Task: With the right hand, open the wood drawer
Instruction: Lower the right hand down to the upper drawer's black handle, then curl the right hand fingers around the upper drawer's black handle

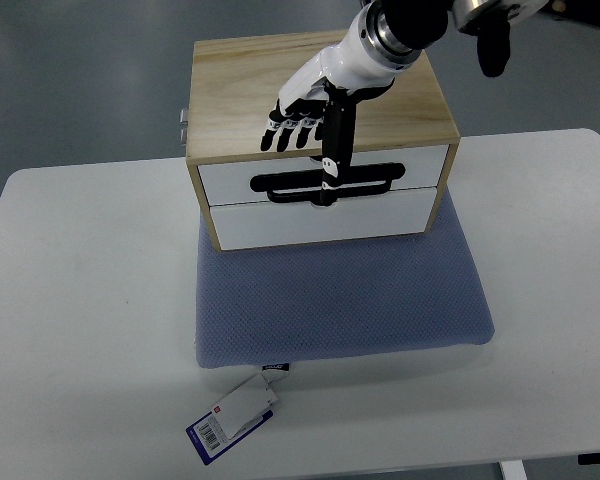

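White table [80, 300], drawer [320, 180] beneath fingers [292, 122].

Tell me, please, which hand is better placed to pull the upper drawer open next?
Right. The right hand is over the wood drawer, its thumb reaching down to the black handle; no left arm is in view.

A box [320, 85] with two drawers, the top drawer [325, 178] above the bottom drawer [325, 222], sits at the back of a mat [340, 300] on a table [90, 330], a hand [315, 100] reaches over the box, and a tag [235, 418] lies in front of the mat.
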You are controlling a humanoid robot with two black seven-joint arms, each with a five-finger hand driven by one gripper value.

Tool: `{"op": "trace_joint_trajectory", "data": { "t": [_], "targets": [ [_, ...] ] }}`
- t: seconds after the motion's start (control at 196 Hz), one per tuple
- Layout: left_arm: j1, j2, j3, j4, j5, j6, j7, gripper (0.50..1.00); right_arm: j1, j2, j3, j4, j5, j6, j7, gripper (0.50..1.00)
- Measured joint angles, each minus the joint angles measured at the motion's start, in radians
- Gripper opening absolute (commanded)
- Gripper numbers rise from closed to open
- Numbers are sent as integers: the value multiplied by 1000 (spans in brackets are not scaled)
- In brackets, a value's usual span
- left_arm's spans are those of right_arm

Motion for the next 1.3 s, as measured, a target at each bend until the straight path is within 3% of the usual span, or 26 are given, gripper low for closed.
{"op": "trace_joint_trajectory", "data": {
  "t": [1.299],
  "targets": [
    [0, 0, -1, 1, -1, 2, 0, 1000, -141, 14, -101, 2, -51, -119, -15, 926]
  ]
}}
